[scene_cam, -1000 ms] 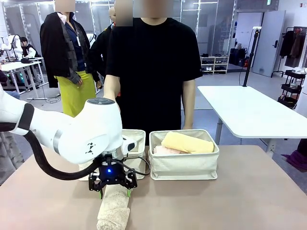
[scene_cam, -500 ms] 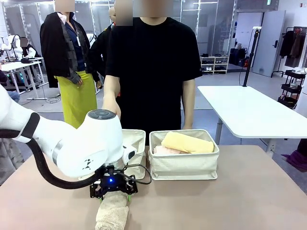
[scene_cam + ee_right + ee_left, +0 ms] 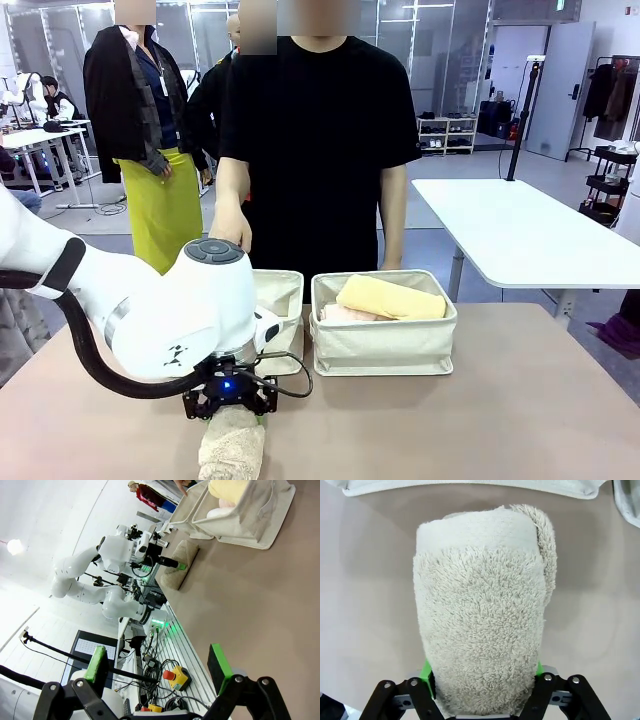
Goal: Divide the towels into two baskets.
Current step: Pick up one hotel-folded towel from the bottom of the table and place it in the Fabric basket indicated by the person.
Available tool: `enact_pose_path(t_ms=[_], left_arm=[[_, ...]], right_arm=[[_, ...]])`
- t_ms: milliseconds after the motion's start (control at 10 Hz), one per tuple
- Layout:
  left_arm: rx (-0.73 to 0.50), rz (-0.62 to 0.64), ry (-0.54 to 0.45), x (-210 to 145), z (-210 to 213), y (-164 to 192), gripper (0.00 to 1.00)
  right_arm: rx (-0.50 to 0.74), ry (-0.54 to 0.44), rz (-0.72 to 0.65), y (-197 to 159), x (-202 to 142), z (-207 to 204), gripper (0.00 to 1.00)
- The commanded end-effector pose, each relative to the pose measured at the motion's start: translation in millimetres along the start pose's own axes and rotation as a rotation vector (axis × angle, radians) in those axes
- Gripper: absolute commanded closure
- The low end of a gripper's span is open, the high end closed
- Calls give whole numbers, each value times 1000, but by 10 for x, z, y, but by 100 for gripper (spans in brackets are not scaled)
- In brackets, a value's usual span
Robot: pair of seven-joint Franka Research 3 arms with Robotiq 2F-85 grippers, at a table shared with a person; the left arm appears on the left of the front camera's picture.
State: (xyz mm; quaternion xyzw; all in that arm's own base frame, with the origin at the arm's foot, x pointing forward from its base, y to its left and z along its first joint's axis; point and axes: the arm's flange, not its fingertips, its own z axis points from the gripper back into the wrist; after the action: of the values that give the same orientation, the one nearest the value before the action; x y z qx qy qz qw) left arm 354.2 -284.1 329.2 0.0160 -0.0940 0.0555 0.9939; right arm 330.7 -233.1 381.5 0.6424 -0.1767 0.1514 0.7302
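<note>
The left hand [image 3: 228, 410] is clenched around the middle of a rolled beige terry-cloth towel [image 3: 232, 448] lying at the table's [image 3: 480, 420] near edge, in front of two cream canvas baskets [image 3: 384, 338], while the right hand [image 3: 159, 666] hangs with its fingers spread, grasping nothing.

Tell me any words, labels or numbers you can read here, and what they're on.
None can be read.
Left arm: small dark marks on its white shell, too small to read.
Dark screen under the other table: faint lines, too blurred.
Towel and baskets: no print seen.
</note>
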Motion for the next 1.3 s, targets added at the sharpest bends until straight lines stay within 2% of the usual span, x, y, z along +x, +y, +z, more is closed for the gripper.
enact_pose_path(t_ms=[0,200,300,400,500,600,700,800,900,1200], left_arm=[[-2,7,-33,-37,17,-51,54],[-86,-85,5,-83,359,29,53],[-76,-136,-17,-110,693,96,53],[-136,-225,-18,-127,1068,168,53],[-100,-201,-55,-16,1393,233,53],[-115,-290,-59,40,1536,239,53],[-124,-316,-66,137,1650,211,53],[-126,-291,-52,182,1666,165,53],[-124,-277,-80,8,1597,176,53],[-124,-277,-80,8,1597,176,53]], right_arm=[[1,3,2,25,-4,-11,0],[1,3,2,25,-4,-11,0],[1,3,2,25,-4,-11,0],[1,3,2,25,-4,-11,0],[1,3,2,25,-4,-11,0],[1,3,2,25,-4,-11,0],[1,3,2,25,-4,-11,0],[1,3,2,25,-4,-11,0],[1,3,2,25,-4,-11,0],[1,3,2,25,-4,-11,0]])
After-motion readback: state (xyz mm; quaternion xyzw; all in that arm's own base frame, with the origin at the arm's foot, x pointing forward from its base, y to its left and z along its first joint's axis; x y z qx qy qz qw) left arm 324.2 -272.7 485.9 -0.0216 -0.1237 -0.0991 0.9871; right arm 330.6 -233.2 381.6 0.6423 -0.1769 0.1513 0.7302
